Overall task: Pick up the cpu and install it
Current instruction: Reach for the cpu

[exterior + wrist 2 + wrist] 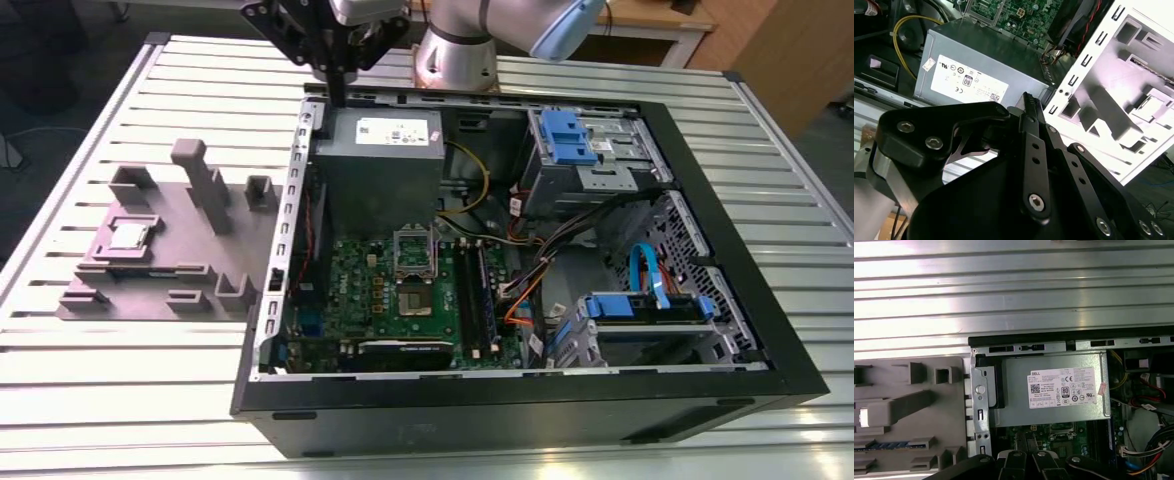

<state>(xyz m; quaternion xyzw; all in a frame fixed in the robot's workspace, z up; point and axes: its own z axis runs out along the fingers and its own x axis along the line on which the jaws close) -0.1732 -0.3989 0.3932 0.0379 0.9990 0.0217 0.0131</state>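
The cpu (130,236) lies on the fixture (163,287), exterior view's left of the computer case (534,412).

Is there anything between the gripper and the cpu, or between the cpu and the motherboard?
Nothing covers the cpu; it lies open on the grey fixture. The gripper hangs over the case's rear edge, so the fixture's posts stand sideways between them. The case wall separates cpu and motherboard.
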